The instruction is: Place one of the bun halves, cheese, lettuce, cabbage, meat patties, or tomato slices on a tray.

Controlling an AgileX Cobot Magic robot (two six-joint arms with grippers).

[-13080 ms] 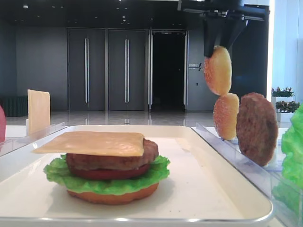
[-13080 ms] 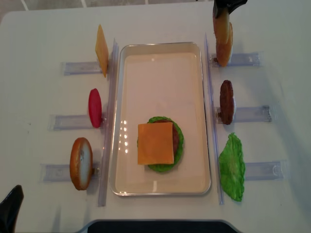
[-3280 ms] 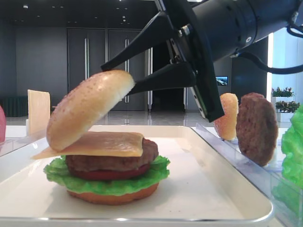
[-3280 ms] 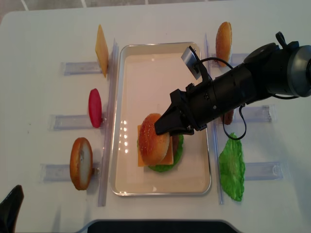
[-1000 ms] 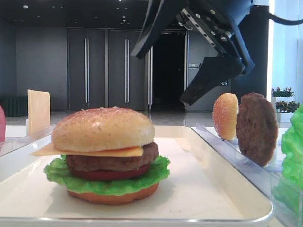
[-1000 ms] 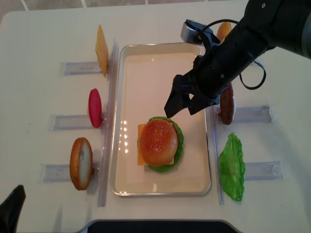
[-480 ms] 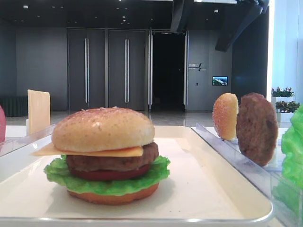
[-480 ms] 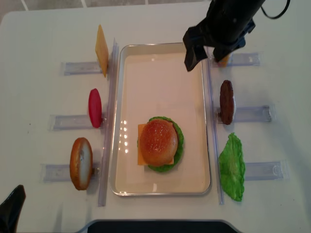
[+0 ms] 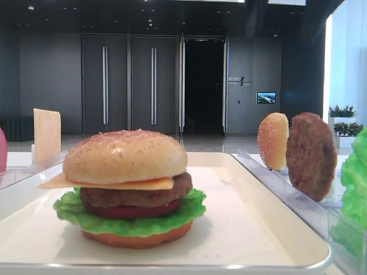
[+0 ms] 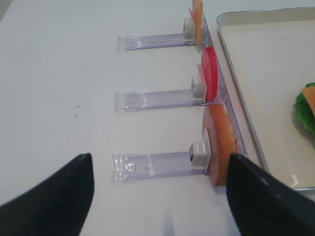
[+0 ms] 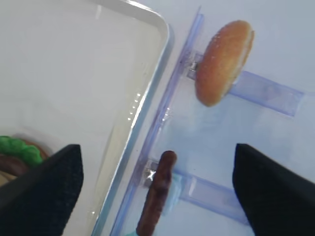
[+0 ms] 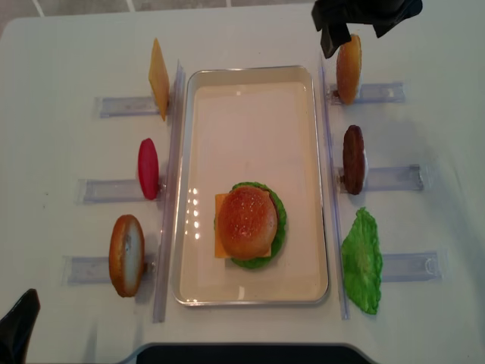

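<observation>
We see a sesame bun half resting on top of the cheese, patty, tomato and lettuce stack on the white tray, so this placement looks done. Our right claw, fingers apart and empty, hangs beyond the tray's far right corner. Our left claw hovers apart over the counter

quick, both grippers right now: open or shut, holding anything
Left gripper: open, holding nothing, above the table beside the racks.
Right gripper: open, holding nothing, above the spare bun half and meat patty.
</observation>
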